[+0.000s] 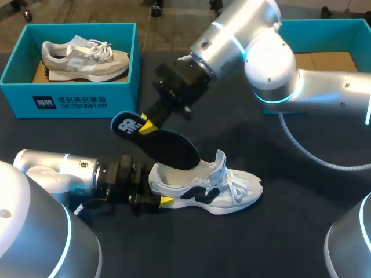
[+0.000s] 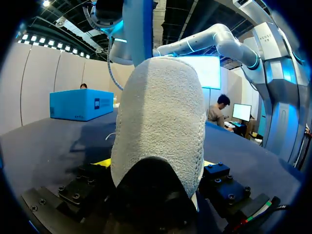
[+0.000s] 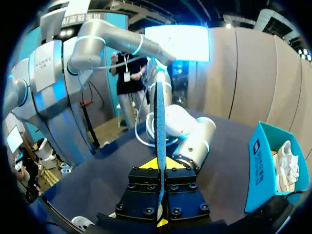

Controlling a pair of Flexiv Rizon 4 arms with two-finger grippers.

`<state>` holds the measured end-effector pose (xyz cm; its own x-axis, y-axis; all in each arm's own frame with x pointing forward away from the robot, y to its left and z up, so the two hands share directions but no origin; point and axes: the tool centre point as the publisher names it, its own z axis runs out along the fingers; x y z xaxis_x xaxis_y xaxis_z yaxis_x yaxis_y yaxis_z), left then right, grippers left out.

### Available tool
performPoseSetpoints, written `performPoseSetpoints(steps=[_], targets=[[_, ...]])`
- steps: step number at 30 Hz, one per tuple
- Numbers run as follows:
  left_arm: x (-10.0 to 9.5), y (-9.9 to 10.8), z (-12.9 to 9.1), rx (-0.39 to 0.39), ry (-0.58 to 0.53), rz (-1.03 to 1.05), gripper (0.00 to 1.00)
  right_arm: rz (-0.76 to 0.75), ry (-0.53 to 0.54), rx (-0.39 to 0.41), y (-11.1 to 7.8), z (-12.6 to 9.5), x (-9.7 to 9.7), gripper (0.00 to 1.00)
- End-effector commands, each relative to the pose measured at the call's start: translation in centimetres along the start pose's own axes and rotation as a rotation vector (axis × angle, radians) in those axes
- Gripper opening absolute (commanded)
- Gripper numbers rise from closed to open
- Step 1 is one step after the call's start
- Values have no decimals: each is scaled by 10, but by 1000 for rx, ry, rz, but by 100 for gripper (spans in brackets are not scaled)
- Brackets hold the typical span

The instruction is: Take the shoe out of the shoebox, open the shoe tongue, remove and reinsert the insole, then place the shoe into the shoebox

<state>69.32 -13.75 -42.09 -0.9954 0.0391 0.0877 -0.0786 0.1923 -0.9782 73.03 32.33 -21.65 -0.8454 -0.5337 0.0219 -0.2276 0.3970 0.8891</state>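
Note:
A white shoe [image 1: 217, 188] with black side marks stands upright on the dark table, toe pointing right. My left gripper [image 1: 155, 196] has its jaws wide around the heel. In the left wrist view the grey heel [image 2: 158, 117] fills the gap, with a yellow fingertip [image 2: 104, 162] against each side. My right gripper [image 1: 148, 124] is shut on a dark insole [image 1: 171, 147] near its blue heel end. The insole slants down, with its front end at the shoe's opening. In the right wrist view the insole [image 3: 159, 122] shows edge-on between the shut fingers of the right gripper [image 3: 160, 166].
A teal shoebox [image 1: 69, 101] at the back left holds a beige and grey shoe [image 1: 87, 58]; this box [image 3: 263, 165] also shows in the right wrist view. A second teal box [image 1: 330, 29] stands at the back right, partly behind my right arm.

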Motion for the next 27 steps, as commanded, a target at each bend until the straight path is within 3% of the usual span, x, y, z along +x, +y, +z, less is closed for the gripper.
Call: performPoseSetpoints(steps=[1, 6, 9, 13, 17, 20, 22, 27], targets=[[-3, 5, 3, 1, -2, 0, 0, -12, -38, -107, -12, 2, 12, 0], [-3, 5, 3, 1, -2, 0, 0, -12, -38, -107, -12, 2, 12, 0], [-3, 5, 3, 1, -2, 0, 0, 16, -74, -181, -19, 6, 9, 0], [-3, 5, 3, 1, -2, 0, 0, 118, -128, -121, 4, -15, 22, 0], [-3, 5, 3, 1, -2, 0, 0, 204, -151, -115, 18, -36, 34, 0], [-3, 5, 3, 1, -2, 0, 0, 213, -169, -141, 30, -47, 45, 0], [-3, 5, 3, 1, -2, 0, 0, 257, -201, -244, 35, -56, 54, 0], [-3, 5, 3, 1, -2, 0, 0, 268, -219, -230, 38, -60, 61, 0]])
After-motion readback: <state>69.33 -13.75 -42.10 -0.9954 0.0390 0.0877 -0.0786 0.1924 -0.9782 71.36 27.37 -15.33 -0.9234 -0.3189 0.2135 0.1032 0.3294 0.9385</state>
